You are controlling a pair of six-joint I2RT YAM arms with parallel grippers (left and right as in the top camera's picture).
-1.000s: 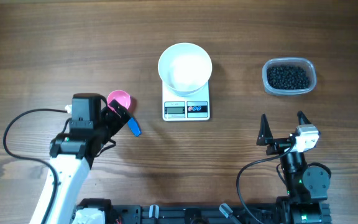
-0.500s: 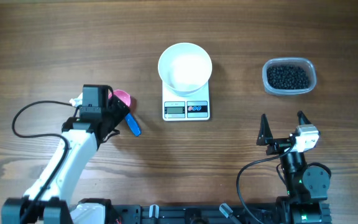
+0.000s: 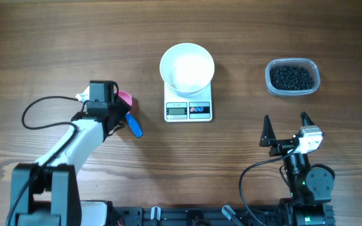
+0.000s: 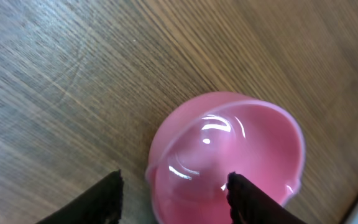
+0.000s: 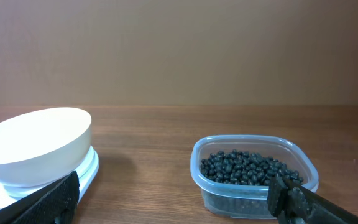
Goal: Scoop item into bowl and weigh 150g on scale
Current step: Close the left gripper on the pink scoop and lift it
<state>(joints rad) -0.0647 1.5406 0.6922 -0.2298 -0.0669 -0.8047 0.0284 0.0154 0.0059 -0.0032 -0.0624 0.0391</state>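
Left of the scale (image 3: 188,110), the pink scoop (image 3: 124,98) lies flat on the wooden table (image 3: 55,37), its long axis on a slant. The round cup is at the far end, and the blue handle (image 3: 134,125) runs back toward the robot's edge, leaning slightly to the scale's side. The left gripper (image 4: 174,186) is right over that cup. In the wrist view one dark finger (image 4: 101,199) stands on the wood just outside the rim, with a sliver of table showing between them. The other hangs over the cup's glossy inside, so the claw is half-narrowed, straddling the rim and gripping nothing. Compared with a second ago, the left arm has moved forward, away from the robot's edge, and come down over the scoop's cup. The scoop itself has not budged. On the scale, the display and coloured buttons face the robot, and the white bowl (image 3: 187,67) sits on the far part of the platform, overhanging its edges. Right of the scale, well apart, the black beans (image 3: 290,77) lie heaped in a clear tub (image 3: 315,74). The right gripper (image 3: 286,127) is parked nearer the robot than that tub, fingers spread wide, exactly where it was before.
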